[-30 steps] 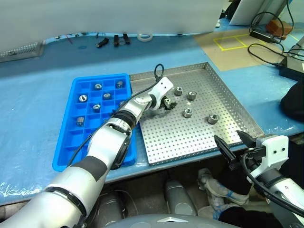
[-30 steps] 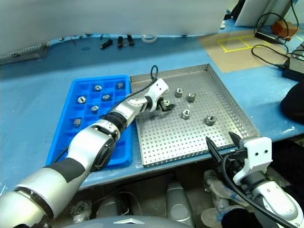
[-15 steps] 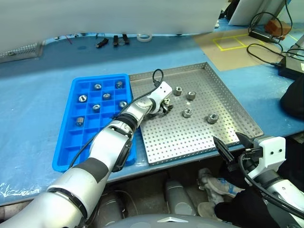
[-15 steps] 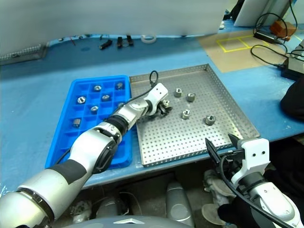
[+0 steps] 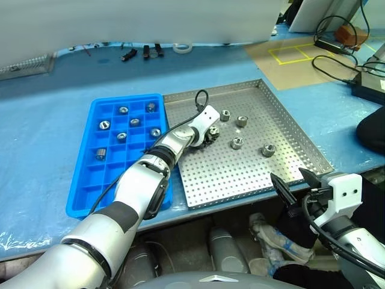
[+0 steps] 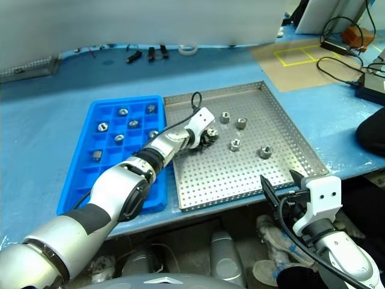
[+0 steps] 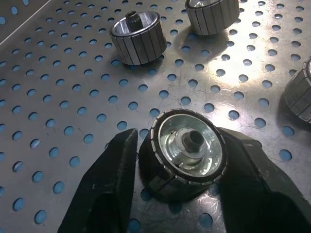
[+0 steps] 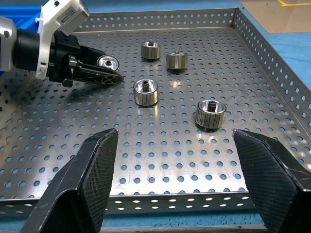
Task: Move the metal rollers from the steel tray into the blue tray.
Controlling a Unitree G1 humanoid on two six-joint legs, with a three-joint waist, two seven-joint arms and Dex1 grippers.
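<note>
The steel tray (image 5: pixel 240 180) lies on the blue table, with the blue tray (image 5: pixel 90 177) along its left side. My left gripper (image 5: pixel 210 136) reaches over the steel tray's upper left part. In the left wrist view its fingers (image 7: pixel 116 165) are closing around one metal roller (image 7: pixel 187 150), which rests on the perforated floor. Several more metal rollers (image 5: pixel 237 142) lie loose to its right. Several others (image 5: pixel 122 136) sit in the blue tray's compartments. My right gripper (image 5: pixel 295 183) hangs open and empty by the steel tray's near right corner.
Small tools (image 5: pixel 144 52) and a white tape ring (image 5: pixel 183 46) lie at the table's back edge. Cables and a black box (image 5: pixel 367 90) sit at the far right, beside a brown sheet (image 5: pixel 295 54) with yellow markings.
My left gripper's fingers have closed in from wide open around the roller between them. The right arm has not moved.
</note>
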